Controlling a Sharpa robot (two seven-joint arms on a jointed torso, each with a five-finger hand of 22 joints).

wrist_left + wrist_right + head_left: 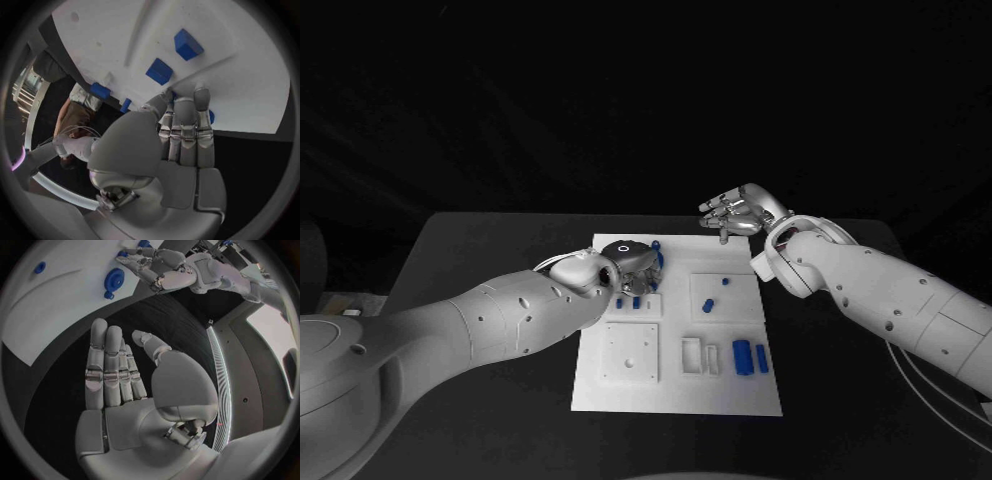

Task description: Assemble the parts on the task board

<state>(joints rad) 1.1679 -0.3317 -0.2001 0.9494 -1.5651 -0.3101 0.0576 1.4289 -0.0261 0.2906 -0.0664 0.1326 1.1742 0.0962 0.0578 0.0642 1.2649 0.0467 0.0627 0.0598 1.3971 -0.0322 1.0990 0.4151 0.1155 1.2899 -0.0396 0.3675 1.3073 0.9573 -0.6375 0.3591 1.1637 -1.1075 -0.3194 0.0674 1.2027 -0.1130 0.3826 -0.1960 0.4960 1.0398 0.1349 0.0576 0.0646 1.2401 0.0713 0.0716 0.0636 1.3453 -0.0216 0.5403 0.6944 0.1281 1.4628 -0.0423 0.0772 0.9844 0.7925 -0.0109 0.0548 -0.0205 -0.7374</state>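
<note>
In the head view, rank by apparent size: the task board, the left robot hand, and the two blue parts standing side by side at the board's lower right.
1. task board
2. left robot hand
3. wider blue part
4. narrower blue part

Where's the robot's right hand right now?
In the head view the right hand hovers open over the black table just beyond the task board's far right corner, away from the left hand.

The task board (678,395) lies on the table (488,250) at the frame's centre. My left hand (620,268) sits over its upper left part. My right hand (741,213) is off the board, above its upper right corner. Two parts (750,357) lie at the board's lower right.
</note>
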